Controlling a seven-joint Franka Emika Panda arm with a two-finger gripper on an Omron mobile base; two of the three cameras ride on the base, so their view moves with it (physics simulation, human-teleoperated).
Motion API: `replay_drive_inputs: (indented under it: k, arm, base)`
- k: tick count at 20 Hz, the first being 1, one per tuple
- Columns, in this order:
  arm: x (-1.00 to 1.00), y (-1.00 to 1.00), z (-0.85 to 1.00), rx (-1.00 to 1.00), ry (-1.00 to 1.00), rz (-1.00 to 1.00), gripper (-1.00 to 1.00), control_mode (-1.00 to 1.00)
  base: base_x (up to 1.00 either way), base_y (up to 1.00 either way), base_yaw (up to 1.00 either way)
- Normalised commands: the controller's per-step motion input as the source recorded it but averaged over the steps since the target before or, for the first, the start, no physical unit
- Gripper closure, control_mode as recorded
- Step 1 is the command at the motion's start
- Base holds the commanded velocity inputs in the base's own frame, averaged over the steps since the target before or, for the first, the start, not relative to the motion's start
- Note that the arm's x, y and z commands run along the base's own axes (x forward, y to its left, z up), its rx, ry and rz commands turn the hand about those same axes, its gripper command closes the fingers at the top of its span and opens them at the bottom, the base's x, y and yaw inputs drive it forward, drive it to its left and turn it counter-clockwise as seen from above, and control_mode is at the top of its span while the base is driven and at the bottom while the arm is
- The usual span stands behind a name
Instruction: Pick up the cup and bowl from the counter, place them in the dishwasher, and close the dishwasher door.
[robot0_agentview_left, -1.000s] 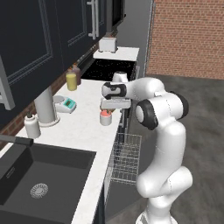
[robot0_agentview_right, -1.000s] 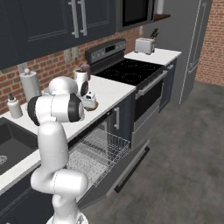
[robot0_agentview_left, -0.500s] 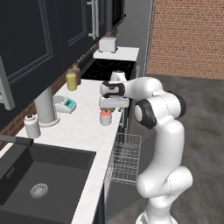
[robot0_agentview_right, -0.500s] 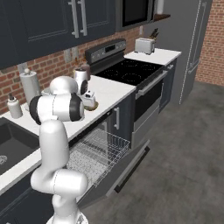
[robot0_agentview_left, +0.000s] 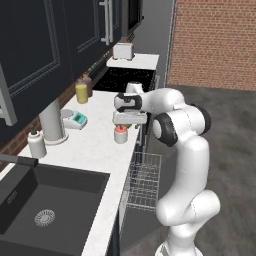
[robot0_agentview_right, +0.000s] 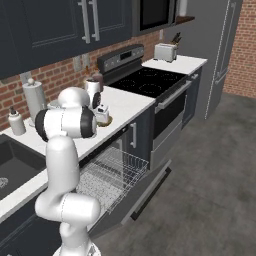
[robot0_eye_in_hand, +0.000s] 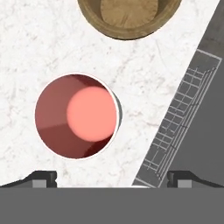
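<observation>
The gripper hangs over the cup, jaws spread wide and holding nothing. The cup stands upright on the white marble counter near its front edge, with the tan bowl just beside it, apart. The dishwasher rack is pulled out over the lowered dishwasher door. Farther back stand a yellow bottle, a paper towel roll and what looks like a small scale.

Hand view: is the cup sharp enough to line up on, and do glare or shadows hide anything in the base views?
Hand view: the cup has a crisp rim, evenly lit, with a thin shadow at its right edge; the bowl is cut off by the frame. Left base view: soft and low-detail, no glare, and the gripper partly covers the cup. Right base view: flat light, with the arm blocking the cup.
</observation>
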Motion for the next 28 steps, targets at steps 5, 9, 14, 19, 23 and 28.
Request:
replay_drive_inputs:
  k: [5,9,14,19,23,28]
  arm:
    - [0.25,0.00,-0.02,0.00,0.07,0.00,-1.00,-1.00]
    - [0.01,0.01,-0.08,0.00,0.05,0.00,-1.00,-1.00]
    - [0.10,0.00,-0.24,0.00,0.06,-0.01,-1.00,-1.00]
    - [0.18,0.00,-0.31,0.00,0.02,-0.02,-1.00,-1.00]
    - [0.19,0.00,-0.29,0.00,0.02,-0.01,-1.00,-1.00]
    - [0.29,0.10,-0.13,0.00,0.03,0.00,-1.00,-1.00]
  base:
    - [0.00,0.00,0.00]
    - [0.00,0.00,0.00]
    - [0.00,0.00,0.00]
    - [0.00,0.00,0.00]
    - [0.00,0.00,0.00]
    - [0.00,0.00,0.00]
